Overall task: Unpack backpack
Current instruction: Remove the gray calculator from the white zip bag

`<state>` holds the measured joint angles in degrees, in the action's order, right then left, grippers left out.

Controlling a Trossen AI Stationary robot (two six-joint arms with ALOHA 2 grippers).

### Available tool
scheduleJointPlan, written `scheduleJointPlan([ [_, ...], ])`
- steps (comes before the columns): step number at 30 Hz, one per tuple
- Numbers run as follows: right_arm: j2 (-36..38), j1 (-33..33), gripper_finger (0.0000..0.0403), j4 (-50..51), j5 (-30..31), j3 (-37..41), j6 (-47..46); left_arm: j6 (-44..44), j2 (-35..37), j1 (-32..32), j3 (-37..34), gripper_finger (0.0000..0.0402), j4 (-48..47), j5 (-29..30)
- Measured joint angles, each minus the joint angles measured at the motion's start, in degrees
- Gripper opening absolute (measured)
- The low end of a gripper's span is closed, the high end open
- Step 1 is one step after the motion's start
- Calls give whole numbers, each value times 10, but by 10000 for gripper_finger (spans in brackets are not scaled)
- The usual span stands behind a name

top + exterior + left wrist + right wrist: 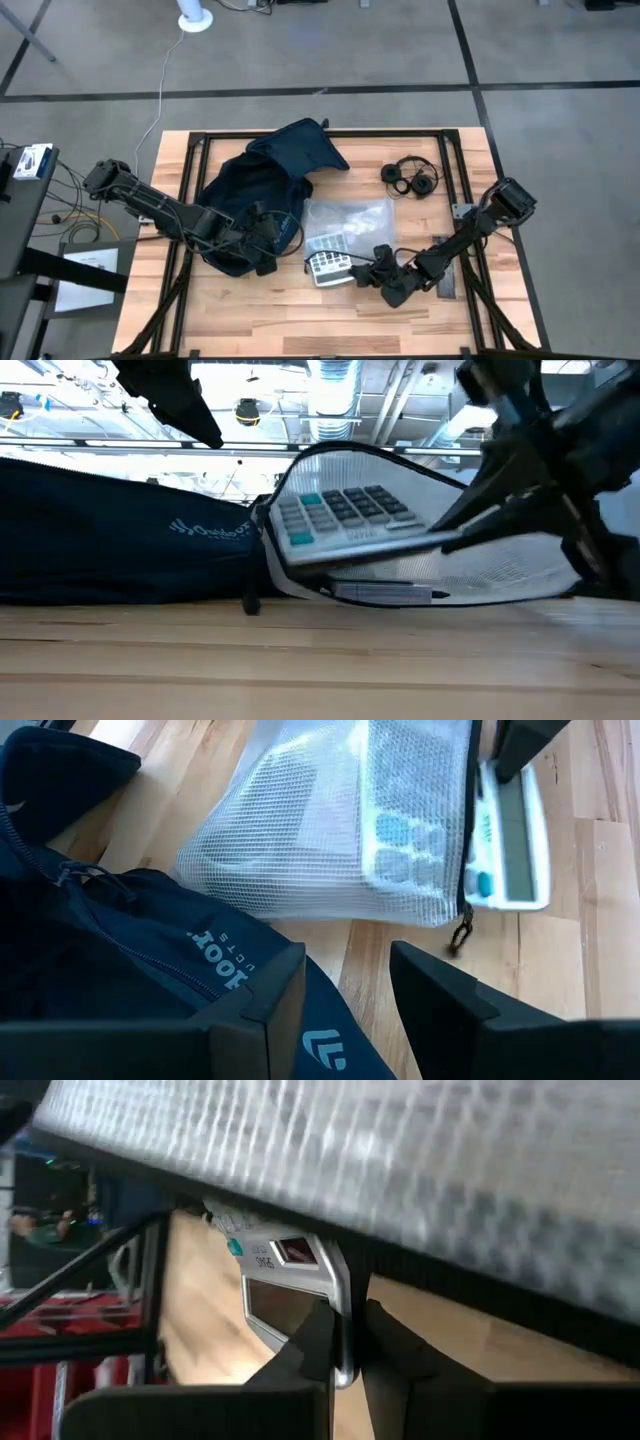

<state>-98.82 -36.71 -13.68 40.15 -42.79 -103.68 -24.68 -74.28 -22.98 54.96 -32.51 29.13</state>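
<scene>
**Right hand pinches the calculator's edge at the pouch mouth**

The right hand (358, 266) is closed on the display end of the calculator (325, 268); in the right wrist view its fingers (312, 1342) clamp the silver rim from both sides. The calculator lies half out of the clear mesh pouch (348, 222), at the pouch's near side. From the low view it is tilted, keys up, and the hand comes at it from the right. The pouch's mouth runs along its near side, so a pull toward the near edge of the desk (300, 320) looks like the way out of the pouch.

The left hand (265, 240) sits on the near side of the backpack (262, 180), just left of the pouch; its fingers (262, 1010) stand apart over navy fabric, holding nothing visible. The backpack lies slumped on the left half of the desk, flap thrown far. Headphones (410, 179) rest well apart at far right.

The backpack's opening and contents are hidden. What else is in the pouch is hard to make out.
</scene>
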Motion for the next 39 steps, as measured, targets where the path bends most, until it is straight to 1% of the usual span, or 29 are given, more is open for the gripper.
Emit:
scheduleJointPlan([
  [4,43,-22,16,2,-2,-2,32,0,0,0,0,134,-2,0],
  [8,91,-50,16,0,-48,-3,65,11,0,0,0,134,-2,0],
  [11,121,-79,16,1,-78,-3,69,15,0,0,0,134,-2,0],
  [15,157,-123,16,6,-82,-3,71,16,0,0,0,134,-2,0],
  [16,169,-134,16,14,-63,-3,71,16,0,0,0,134,-2,0],
  [17,182,-144,17,27,-28,-3,65,16,0,0,0,134,-2,0],
  [20,230,-167,17,113,103,-3,30,16,0,1,0,134,-1,0],
  [21,247,-169,17,153,132,-3,18,16,0,1,0,134,-2,0],
  [23,281,-165,17,247,164,-3,-19,15,0,2,0,134,-1,0],
  [27,334,-123,17,429,165,-3,-108,3,0,2,0,134,-2,0],
  [30,357,-69,17,559,142,-3,-168,1,0,2,0,134,-3,0],
  [32,364,-21,17,625,116,-3,-197,3,0,2,0,134,-7,0],
  [35,371,59,17,673,72,-3,-194,13,0,0,0,134,-13,0],
  [37,376,114,17,669,55,-3,-156,15,0,-6,0,134,-15,1],
  [39,379,178,17,657,16,-3,-97,15,0,-12,0,134,-15,7],
])
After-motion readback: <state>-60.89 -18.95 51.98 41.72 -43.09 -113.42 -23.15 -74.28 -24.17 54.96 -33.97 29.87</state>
